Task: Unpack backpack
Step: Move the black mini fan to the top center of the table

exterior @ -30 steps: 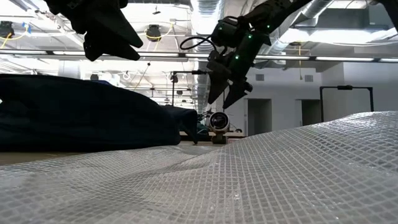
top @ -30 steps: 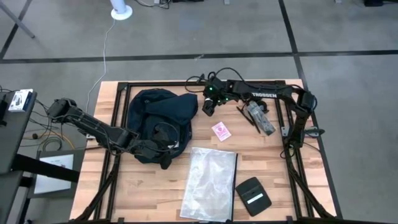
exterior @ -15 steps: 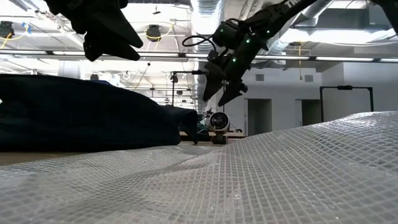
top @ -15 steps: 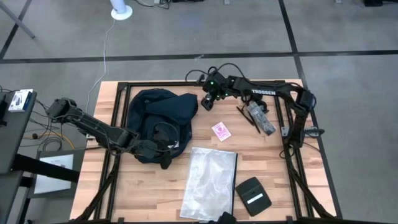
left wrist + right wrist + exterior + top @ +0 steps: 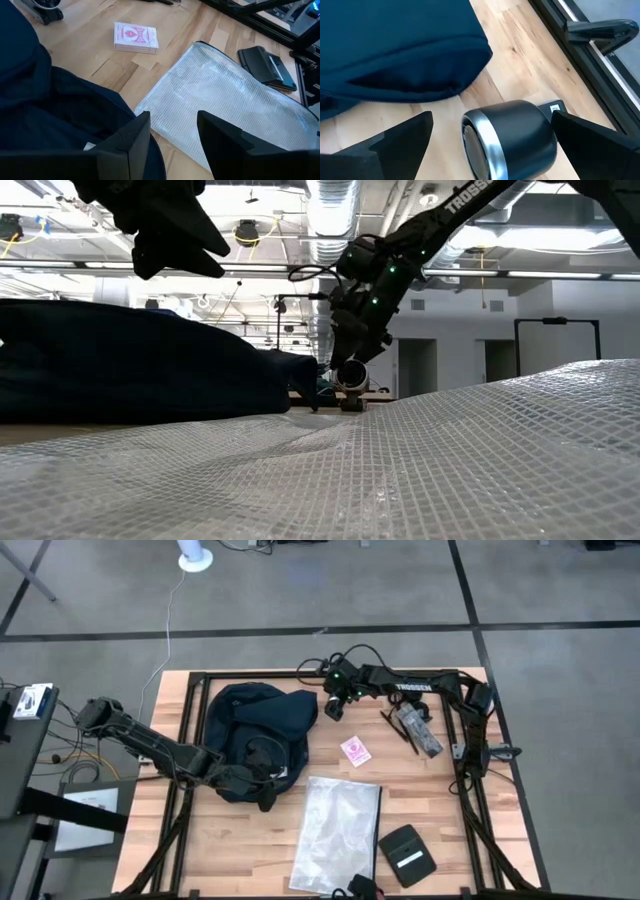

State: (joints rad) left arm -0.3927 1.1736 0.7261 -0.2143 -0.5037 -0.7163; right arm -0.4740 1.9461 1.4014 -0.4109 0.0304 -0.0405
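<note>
Backpack lies slumped at the table's back left: soft and floppy, I judge, so I'd pinch a fabric fold near its opening. Left gripper sits low at its near edge, fingers apart and empty. Right gripper hovers over a black cylinder beside it, fingers spread wide.

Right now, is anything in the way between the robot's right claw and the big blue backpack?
Nothing visible blocks it. The right gripper hangs open just off the backpack, above a small black and silver cylinder lying on the wooden table beside the bag's edge. Only bare wood lies between them.
</note>
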